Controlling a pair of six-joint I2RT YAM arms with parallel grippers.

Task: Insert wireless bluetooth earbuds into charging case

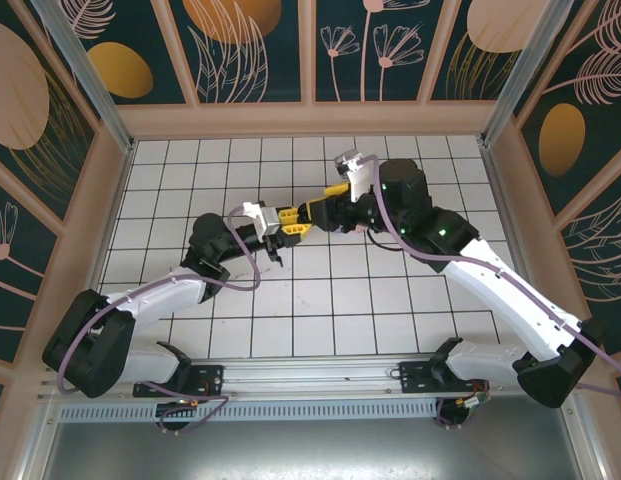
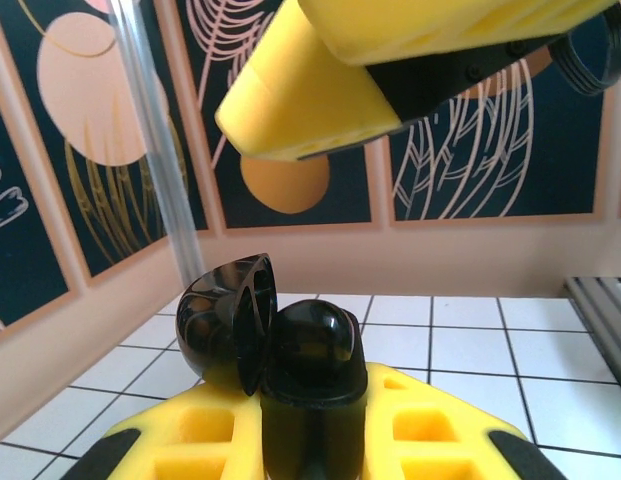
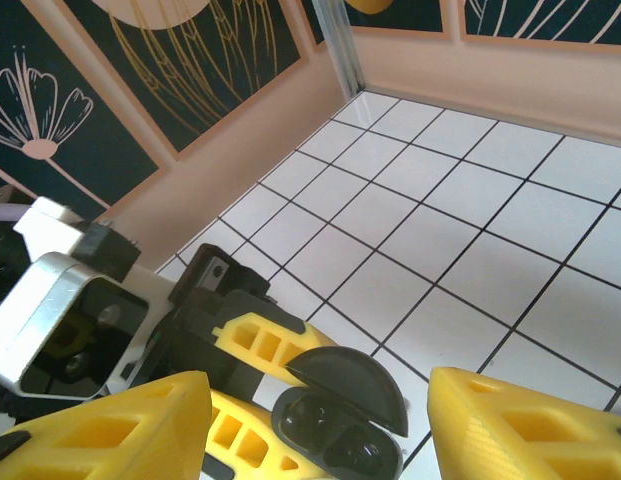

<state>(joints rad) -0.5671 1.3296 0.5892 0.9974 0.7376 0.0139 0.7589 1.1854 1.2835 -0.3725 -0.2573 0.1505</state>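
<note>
A black charging case [image 3: 335, 445] stands clamped between the yellow fingers [image 3: 258, 340] of my left gripper [image 2: 310, 425], which is shut on it. Its domed lid [image 2: 222, 320] is hinged open to the side. Two glossy black earbuds [image 3: 308, 422] lie in the wells of the case body [image 2: 312, 375]. My right gripper [image 3: 315, 392] hovers just above the case, open, one yellow finger [image 3: 120, 425] on each side of it and nothing between them. From above, both grippers meet near the middle of the tiled floor: left gripper [image 1: 288, 222], right gripper [image 1: 318, 212].
White tiled floor [image 1: 320, 300] bounded by peach walls [image 1: 310, 120] and patterned panels. A clear corner post [image 2: 155, 130] stands at the back left. A metal rail [image 1: 310, 380] with both arm bases runs along the near edge.
</note>
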